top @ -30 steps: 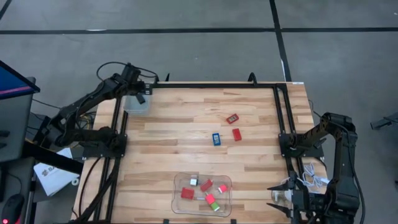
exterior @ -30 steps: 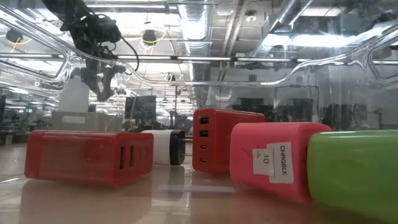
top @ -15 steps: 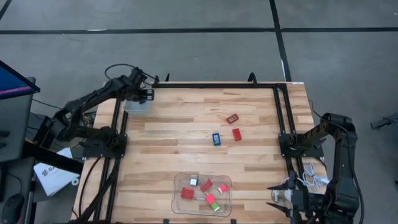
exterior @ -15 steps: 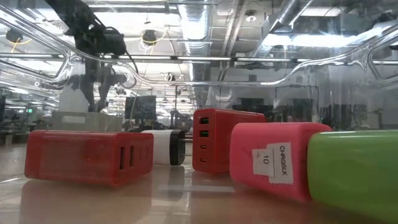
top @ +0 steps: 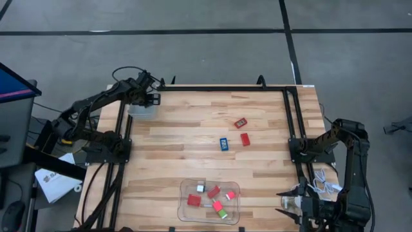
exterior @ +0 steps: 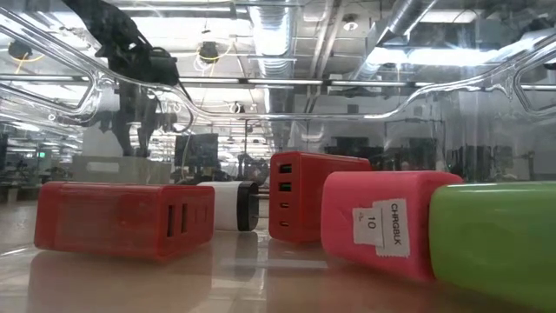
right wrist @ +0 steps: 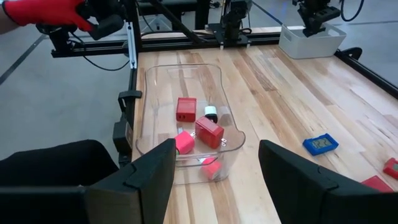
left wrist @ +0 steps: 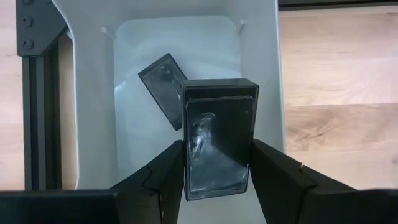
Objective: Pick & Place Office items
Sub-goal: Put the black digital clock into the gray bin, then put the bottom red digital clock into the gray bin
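a flat black rectangular block [left wrist: 219, 146] sits clamped between two dark fingers [left wrist: 165, 174], above a second flat black rectangle [left wrist: 163, 86] lying tilted in a pale bin. on the bare wood lie a blue piece with a pale centre [top: 224, 144], a red rectangular block [top: 245, 138] just beside it, and another red piece [top: 240, 122] near them. several red blocks [right wrist: 209, 131], a pink one [right wrist: 184, 142], a green bit [top: 222, 214] and a small white piece [right wrist: 211, 113] rest in a clear tray.

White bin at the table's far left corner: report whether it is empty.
Not empty. The left wrist view shows one flat black rectangle lying on the white bin floor, while the left gripper holds a second black rectangle above it.
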`<action>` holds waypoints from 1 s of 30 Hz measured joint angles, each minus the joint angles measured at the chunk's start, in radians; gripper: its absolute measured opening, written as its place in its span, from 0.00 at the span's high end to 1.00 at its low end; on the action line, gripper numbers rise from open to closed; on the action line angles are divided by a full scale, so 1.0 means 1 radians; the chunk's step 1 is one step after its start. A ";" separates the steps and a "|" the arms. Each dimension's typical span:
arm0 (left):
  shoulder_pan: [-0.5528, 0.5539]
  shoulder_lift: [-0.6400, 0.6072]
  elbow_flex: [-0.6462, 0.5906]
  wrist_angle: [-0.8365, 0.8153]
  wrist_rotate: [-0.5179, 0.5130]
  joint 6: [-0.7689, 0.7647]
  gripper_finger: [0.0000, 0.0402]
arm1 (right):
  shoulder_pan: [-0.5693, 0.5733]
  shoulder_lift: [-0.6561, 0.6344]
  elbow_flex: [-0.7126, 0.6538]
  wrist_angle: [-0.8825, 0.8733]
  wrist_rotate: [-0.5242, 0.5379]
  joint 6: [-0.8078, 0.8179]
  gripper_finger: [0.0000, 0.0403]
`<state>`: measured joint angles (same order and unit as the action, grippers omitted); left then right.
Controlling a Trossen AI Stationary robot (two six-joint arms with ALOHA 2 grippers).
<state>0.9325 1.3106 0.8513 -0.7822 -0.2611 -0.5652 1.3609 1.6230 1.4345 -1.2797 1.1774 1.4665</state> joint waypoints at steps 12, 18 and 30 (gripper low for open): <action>0.000 -0.020 0.000 -0.001 0.049 0.094 0.42 | 0.000 -0.001 0.000 0.000 0.006 0.001 0.44; -0.005 -0.162 0.000 0.047 0.104 0.123 0.36 | 0.003 -0.006 0.000 -0.006 0.025 0.001 0.44; -0.231 -0.610 0.000 0.259 0.453 0.102 0.37 | 0.049 -0.208 0.013 -0.259 0.128 0.122 0.44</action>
<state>0.7015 0.7009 0.8512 -0.5229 0.1921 -0.4629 1.4100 1.4151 1.4480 -1.5390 1.3052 1.5884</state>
